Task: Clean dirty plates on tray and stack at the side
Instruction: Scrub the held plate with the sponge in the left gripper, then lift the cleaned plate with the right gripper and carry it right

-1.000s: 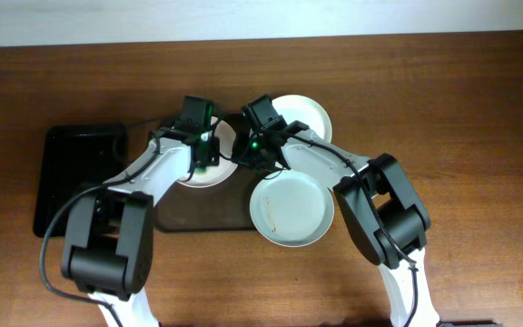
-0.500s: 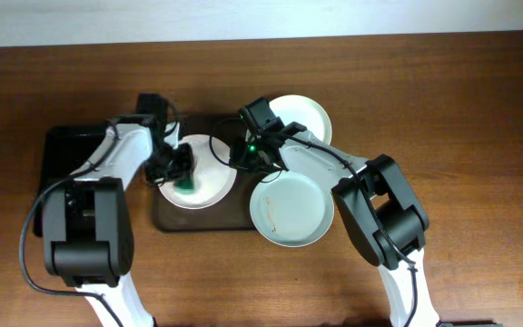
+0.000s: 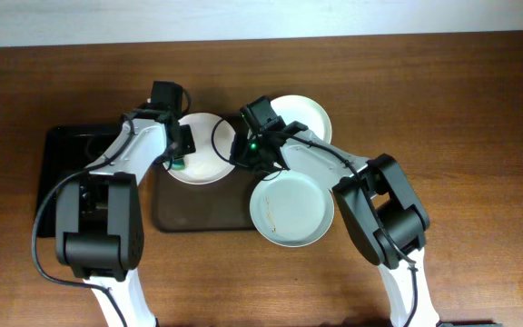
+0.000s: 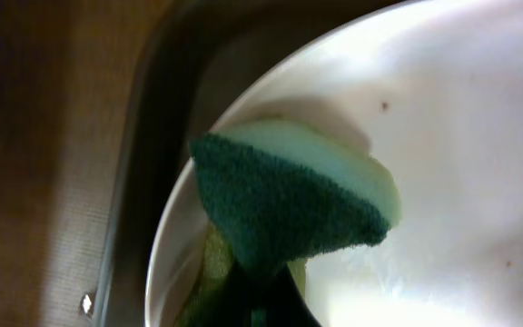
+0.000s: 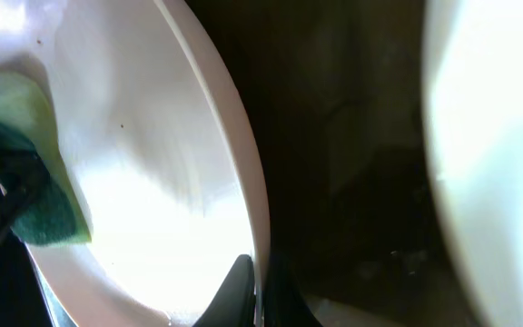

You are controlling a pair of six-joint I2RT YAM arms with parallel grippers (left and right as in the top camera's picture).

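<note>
A white plate sits at the back of the dark tray. My left gripper is shut on a green sponge and presses it on the plate's left side. My right gripper is shut on the plate's right rim; the sponge shows at the left of that view. A second white plate with faint marks overhangs the tray's right end. A third white plate lies at the tray's back right corner, behind my right arm.
A black rectangular tray lies at the left of the table. The table's wood surface stretches to the right.
My left gripper with the sponge swept from the plate's middle to its left, then moved back together with the plate. The right gripper kept its hold on the rim.
</note>
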